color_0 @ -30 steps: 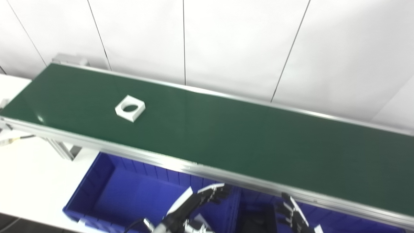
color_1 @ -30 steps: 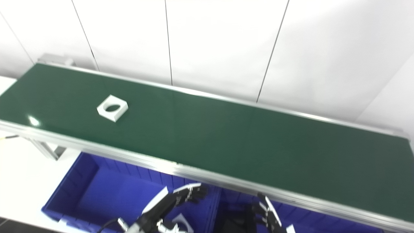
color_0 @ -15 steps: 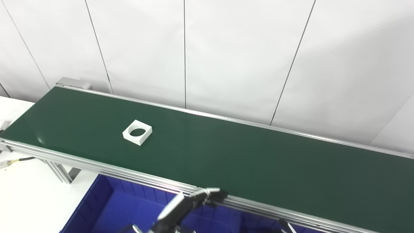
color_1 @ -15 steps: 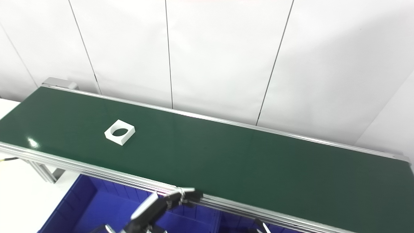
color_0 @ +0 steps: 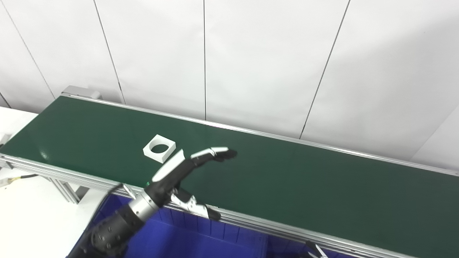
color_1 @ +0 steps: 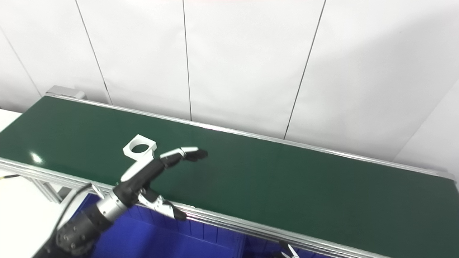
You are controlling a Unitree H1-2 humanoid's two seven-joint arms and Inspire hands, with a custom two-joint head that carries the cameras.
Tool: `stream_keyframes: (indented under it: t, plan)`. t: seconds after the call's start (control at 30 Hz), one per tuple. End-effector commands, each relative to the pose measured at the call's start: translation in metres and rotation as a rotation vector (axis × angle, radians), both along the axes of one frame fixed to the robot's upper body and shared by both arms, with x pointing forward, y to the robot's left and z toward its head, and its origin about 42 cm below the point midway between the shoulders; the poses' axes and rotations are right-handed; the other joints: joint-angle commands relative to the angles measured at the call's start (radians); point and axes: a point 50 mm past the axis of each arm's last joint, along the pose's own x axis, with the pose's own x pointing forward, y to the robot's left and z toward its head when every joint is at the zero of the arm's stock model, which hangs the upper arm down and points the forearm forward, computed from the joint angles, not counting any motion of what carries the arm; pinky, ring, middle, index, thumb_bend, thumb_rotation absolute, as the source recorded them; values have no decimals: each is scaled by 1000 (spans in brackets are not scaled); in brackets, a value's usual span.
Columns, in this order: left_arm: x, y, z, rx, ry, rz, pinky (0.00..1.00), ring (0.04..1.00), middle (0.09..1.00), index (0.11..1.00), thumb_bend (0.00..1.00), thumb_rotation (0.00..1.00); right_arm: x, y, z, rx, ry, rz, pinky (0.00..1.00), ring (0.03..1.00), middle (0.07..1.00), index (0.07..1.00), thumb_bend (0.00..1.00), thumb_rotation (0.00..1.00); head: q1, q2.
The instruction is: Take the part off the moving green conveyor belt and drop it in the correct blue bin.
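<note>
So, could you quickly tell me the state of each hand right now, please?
Left hand: open, holding nothing, over the belt beside the white part.
Right hand: cannot be told; only fingertips show.

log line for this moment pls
phase: reach | left hand: open, over belt, beside part, no contact | white square part: flat on green conveyor belt | right hand: barely in view | blue bin: below belt

The left hand (color_0: pixel 179 172) hung spread and empty above the near half of the green belt (color_0: pixel 304 179), with bare belt stretching away to its right and nothing standing on it there. Just to its far left sat the white part (color_0: pixel 159 148), unobstructed from above. Behind, the white wall (color_0: pixel 251 61) closed off the far edge, and the aluminium rail (color_0: pixel 251 220) barred the near side over the blue bin (color_0: pixel 200 240).
</note>
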Motion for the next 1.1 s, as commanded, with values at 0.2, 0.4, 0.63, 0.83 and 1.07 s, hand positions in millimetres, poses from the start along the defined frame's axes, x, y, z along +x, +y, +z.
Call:
stream_keyframes:
  t: [0.2,0.4,0.63,0.83,1.07]
  plan:
    - [49,31,36,165,-31,60,778,842,869,865,815,337,7,3,8,32,-93,24,699,802,817,912,832,311,-1,0]
    - [75,49,38,287,-21,94,809,871,890,872,815,279,7,3,7,44,-107,28,689,796,813,903,836,332,-2,2]
    - [106,62,36,494,15,155,810,880,906,885,840,170,8,3,6,35,-121,32,678,787,803,897,837,347,1,0]
    - [127,63,31,611,36,185,835,903,920,888,872,143,8,2,6,32,-117,32,680,787,803,897,840,343,0,-2]
    - [145,65,28,722,51,203,856,916,935,894,916,149,7,2,5,29,-118,32,686,786,802,901,835,339,-1,-1]
